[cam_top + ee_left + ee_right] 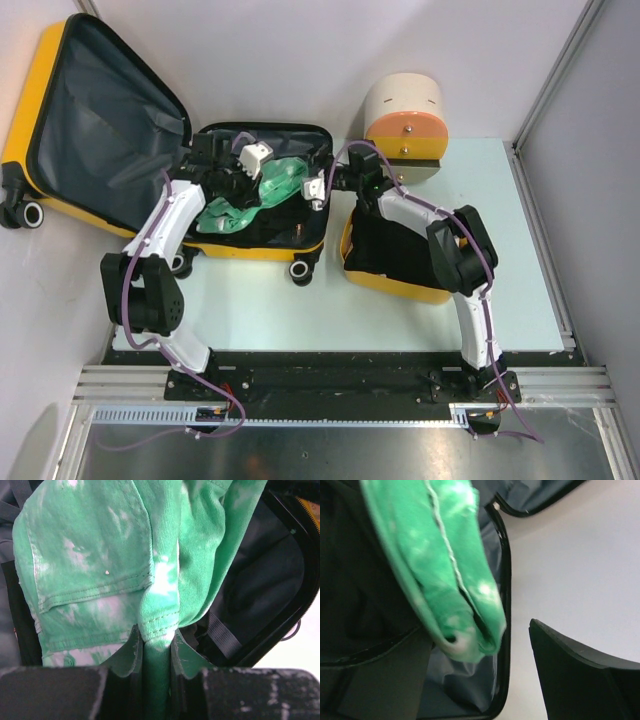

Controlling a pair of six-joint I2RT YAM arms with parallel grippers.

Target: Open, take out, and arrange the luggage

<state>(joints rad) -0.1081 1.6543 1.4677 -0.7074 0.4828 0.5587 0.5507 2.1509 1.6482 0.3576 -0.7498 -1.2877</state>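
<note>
Two arms reach into the luggage (110, 120), which lies wide open at the left of the desk (500, 220), its lid propped back against the wall and dark lining showing. A green, bleach-mottled garment (270, 185) is heaped in the lower half. The left claw (155, 632) is clamped on a fold of that cloth, both fingers pinching a seam. The right claw (312, 190) has its fingers apart, with a rolled edge of the garment hanging between them at the case's black rim. A smaller yellow bin (400, 287) sits under the right arm, and a cream-and-orange cabinet (405, 110) stands behind it.
</note>
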